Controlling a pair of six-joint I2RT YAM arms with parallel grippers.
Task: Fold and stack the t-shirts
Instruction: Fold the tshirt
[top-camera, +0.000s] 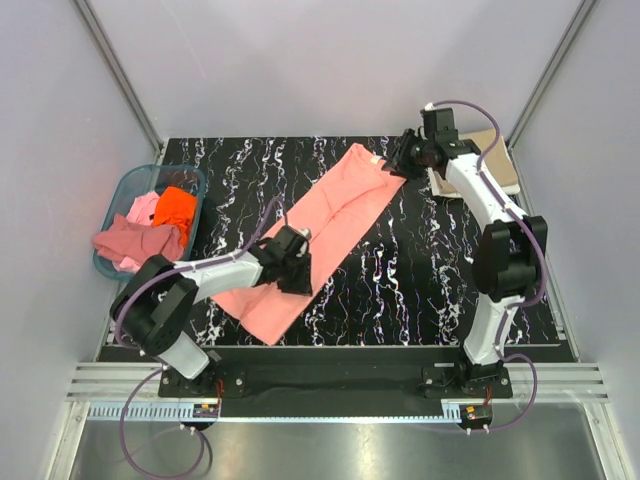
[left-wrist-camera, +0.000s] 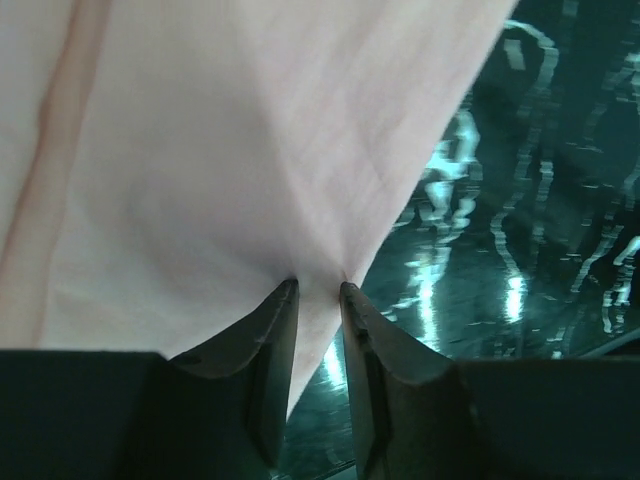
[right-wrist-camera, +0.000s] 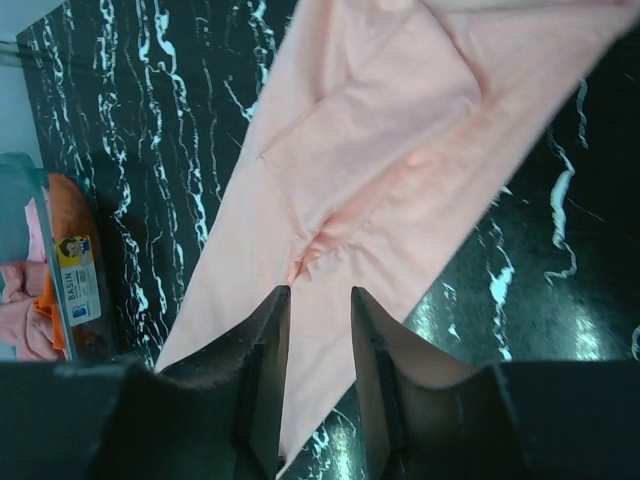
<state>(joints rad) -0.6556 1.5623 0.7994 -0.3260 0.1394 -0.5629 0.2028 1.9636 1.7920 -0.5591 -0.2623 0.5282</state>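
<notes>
Holding one salmon-pink t-shirt (top-camera: 340, 205) is left end effector (left-wrist-camera: 318, 285).

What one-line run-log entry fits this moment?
left tool: pinches salmon-pink t-shirt edge | right tool: hovers over its far end | state: spread diagonally across table | basket: other t-shirts, left

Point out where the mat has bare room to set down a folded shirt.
Two bare patches: the mat between the basket and the salmon t-shirt, and the larger near-right stretch between that shirt and the right arm. The far right corner is crowded by the tan t-shirt and the arm over it.
</notes>
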